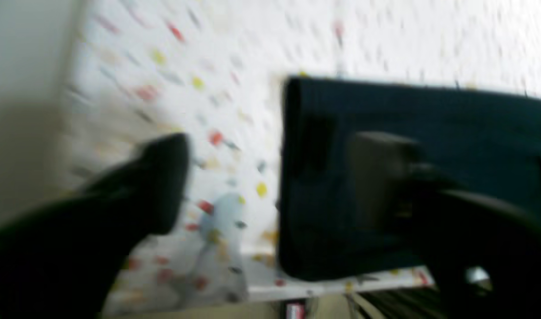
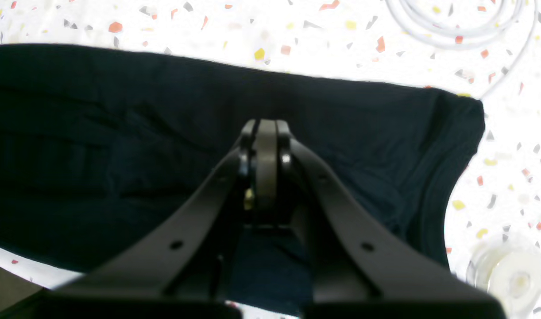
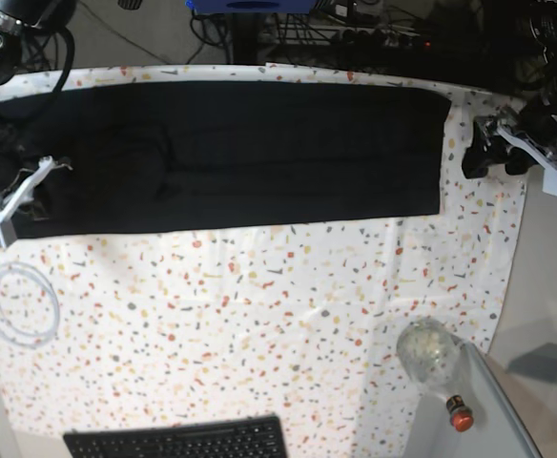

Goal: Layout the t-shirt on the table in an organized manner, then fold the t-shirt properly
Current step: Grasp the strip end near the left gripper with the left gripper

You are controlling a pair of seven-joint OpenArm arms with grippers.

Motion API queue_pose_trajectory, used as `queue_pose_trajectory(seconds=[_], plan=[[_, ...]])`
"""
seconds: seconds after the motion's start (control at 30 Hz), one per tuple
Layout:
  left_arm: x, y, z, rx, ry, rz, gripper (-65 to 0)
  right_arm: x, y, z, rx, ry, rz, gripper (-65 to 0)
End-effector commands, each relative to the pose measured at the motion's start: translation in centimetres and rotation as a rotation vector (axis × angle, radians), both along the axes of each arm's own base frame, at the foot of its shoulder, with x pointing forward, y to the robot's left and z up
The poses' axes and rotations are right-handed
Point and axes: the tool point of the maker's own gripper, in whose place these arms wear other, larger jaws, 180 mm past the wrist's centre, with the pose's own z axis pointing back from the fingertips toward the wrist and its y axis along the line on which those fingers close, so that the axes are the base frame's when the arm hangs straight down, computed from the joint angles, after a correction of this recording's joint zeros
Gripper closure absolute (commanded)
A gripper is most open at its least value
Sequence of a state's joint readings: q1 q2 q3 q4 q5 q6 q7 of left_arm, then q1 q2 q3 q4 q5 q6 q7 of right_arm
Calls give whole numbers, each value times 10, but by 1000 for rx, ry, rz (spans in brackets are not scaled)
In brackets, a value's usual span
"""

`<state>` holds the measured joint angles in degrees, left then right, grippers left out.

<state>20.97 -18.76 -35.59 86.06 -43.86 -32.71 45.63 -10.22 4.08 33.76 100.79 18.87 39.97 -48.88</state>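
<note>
While the t-shirt (image 3: pixel 231 157) lies as a long folded band across the table (image 3: pixel 259 315), soft, light and limp, the left gripper (image 3: pixel 493 148) gapes just beyond its end, the right gripper (image 3: pixel 32 186) closed over the opposite end; best pinched at corners

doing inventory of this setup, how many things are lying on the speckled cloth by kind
t-shirt: 1
cable coil: 1
keyboard: 1
clear bottle: 1
tape roll: 1
total: 5
</note>
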Motion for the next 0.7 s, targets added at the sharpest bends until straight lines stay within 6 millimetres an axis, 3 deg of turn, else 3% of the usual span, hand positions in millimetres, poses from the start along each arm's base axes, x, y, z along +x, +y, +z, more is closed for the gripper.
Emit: queue_pose_trajectory(seconds=[0.0,0.23,0.4,0.5,0.67], plan=[[9,-1,8,-7,-50,-22,-650,9,-3,12,-5,-49,3,0],[9,-15,-27,-124,-11,-23,-650,8,-2,10,-2,-45,3,0],[12,-20,-41,-136,19,-15,-650,5,-2,4,7,-26,0,0],[11,-44,-59,-105,79,-77,-650,5,-2,4,7,-25,0,0],[8,-58,-68,-110,101,-88,-640,4,-2,3,7,-23,-1,0]])
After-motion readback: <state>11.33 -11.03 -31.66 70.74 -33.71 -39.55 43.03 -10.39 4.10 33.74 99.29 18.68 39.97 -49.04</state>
